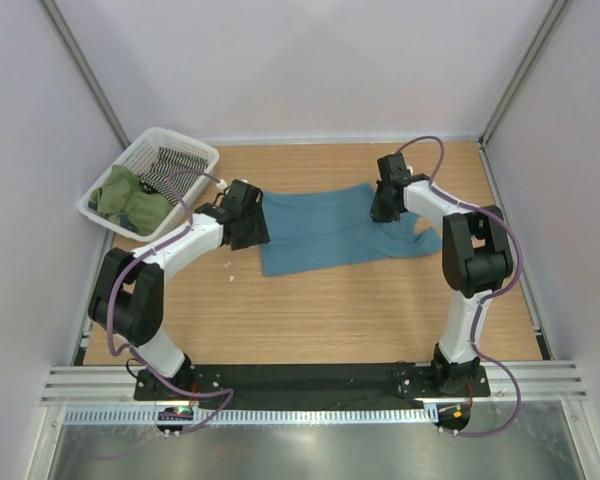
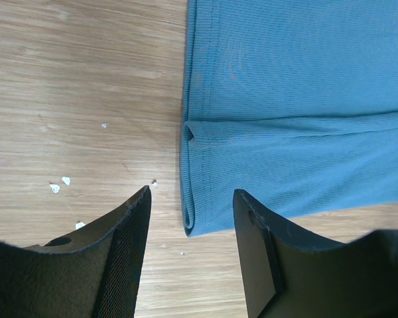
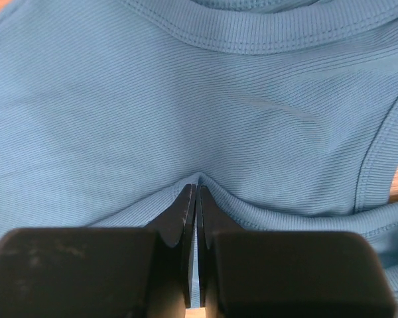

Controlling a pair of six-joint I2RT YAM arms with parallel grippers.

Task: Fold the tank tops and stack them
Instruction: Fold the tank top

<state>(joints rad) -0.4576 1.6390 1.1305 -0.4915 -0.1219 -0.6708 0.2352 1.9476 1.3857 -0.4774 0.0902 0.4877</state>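
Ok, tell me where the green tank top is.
Top view: the green tank top sits bunched in the white basket at the table's far left, beside a striped cloth, just left of the left pincer.

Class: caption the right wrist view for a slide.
Right gripper pinches a fold of the teal tank top.

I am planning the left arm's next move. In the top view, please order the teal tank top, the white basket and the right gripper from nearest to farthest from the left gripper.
1. teal tank top, just right of the left gripper.
2. white basket, to its left, at the wall.
3. right gripper, at the cloth's other end.
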